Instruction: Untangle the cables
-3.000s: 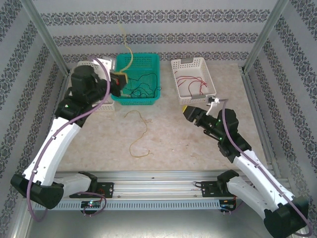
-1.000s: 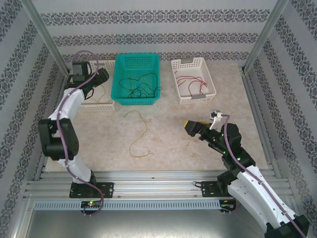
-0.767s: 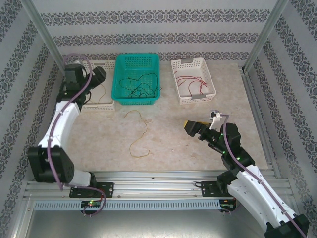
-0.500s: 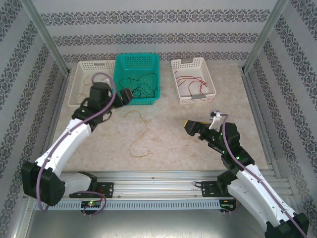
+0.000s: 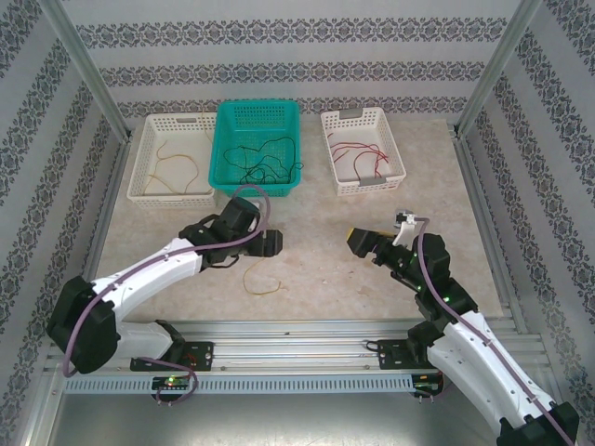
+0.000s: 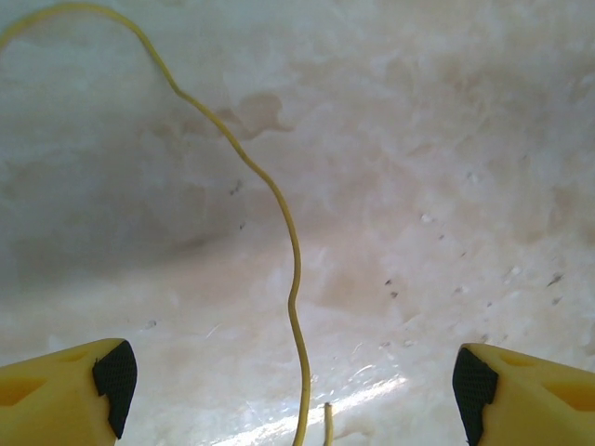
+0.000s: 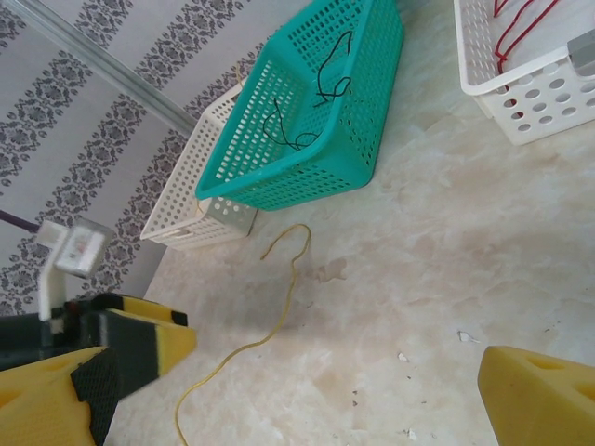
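Observation:
A loose yellow cable (image 5: 257,277) lies curled on the table in front of the teal basket (image 5: 226,185). My left gripper (image 5: 270,243) hovers low over its middle and hides part of it. In the left wrist view the yellow cable (image 6: 279,206) runs between the wide-open fingertips (image 6: 115,373) untouched. Tangled black cables (image 5: 266,162) lie in the teal basket. Red cables (image 5: 361,156) lie in the right white basket (image 5: 401,175), and another yellow cable (image 5: 173,167) in the left white basket (image 5: 137,194). My right gripper (image 5: 356,240) hangs open and empty over the table's right half.
The three baskets stand in a row along the back wall. Metal frame posts (image 5: 86,74) rise at the back corners. The right wrist view shows the teal basket (image 7: 302,158), the yellow cable (image 7: 289,295) and bare marbled tabletop (image 7: 446,279).
My left arm has swung from the left white basket down and right to the yellow cable on the table. The right arm has moved down a little.

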Controlling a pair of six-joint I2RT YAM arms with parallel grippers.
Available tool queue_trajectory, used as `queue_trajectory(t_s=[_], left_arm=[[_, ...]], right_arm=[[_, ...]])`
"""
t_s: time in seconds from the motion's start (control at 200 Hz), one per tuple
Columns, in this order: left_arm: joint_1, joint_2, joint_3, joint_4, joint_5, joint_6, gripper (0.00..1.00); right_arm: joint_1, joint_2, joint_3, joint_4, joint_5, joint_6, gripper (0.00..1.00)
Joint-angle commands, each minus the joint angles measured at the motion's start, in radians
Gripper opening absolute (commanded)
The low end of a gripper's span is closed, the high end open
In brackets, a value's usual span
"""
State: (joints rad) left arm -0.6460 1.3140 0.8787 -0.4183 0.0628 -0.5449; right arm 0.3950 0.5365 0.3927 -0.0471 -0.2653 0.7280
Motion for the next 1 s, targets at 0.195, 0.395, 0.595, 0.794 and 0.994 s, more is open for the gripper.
queue_trajectory(t_s=[0.195, 0.395, 0.595, 0.794, 0.994], left_arm=[[-0.063, 0.174, 0.08, -0.121, -0.111, 0.074, 0.86], [-0.069, 0.212, 0.082, -0.093, -0.134, 0.071, 0.46], [-0.069, 0.222, 0.071, -0.066, -0.147, 0.054, 0.08], [-0.069, 0.084, 0.078, -0.109, -0.167, -0.005, 0.0], [-0.07, -0.113, 0.168, -0.248, -0.24, -0.047, 0.0]], right_arm=[[0.005, -0.07, -0.029, -0.033, 0.036, 0.008, 0.98], [0.006, -0.094, -0.036, -0.047, 0.041, 0.014, 0.98], [0.005, -0.104, -0.043, -0.055, 0.041, 0.017, 0.98], [0.005, -0.126, -0.043, -0.065, 0.05, 0.014, 0.98], [0.005, -0.112, -0.034, -0.054, 0.047, 0.02, 0.98]])
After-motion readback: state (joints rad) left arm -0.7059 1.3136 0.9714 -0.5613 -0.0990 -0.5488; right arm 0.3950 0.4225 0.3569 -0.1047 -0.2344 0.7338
